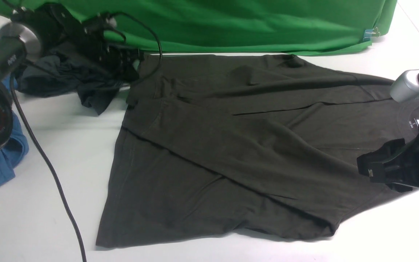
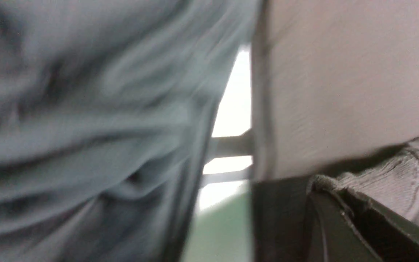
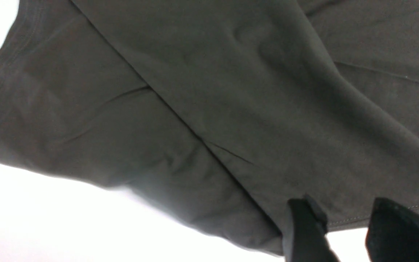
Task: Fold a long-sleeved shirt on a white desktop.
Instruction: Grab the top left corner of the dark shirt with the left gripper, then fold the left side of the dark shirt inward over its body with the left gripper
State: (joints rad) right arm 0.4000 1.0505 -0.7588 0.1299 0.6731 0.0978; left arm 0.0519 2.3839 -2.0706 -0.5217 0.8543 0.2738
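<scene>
White table (image 1: 376, 236): left claw (image 1: 131, 65) shut, apparently on the long-sleeved shirt's (image 1: 231, 145) far hem corner; right claw (image 1: 367, 167) half-open, empty, should pinch its near shoulder before lifting.

A blurred grey garment (image 2: 86, 127) and the brownish long-sleeved shirt (image 2: 340, 91) fill the frame, with a bright strip of white counter (image 2: 235, 109) between them. The left tool (image 2: 322, 203) is closed, pinching the shirt hem against its dark finger (image 2: 376, 240).

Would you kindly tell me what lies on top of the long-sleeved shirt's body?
Both sleeves are folded over the long-sleeved shirt: the far sleeve along the back edge, the near sleeve diagonally across. The torso fabric beneath them is hidden.
</scene>
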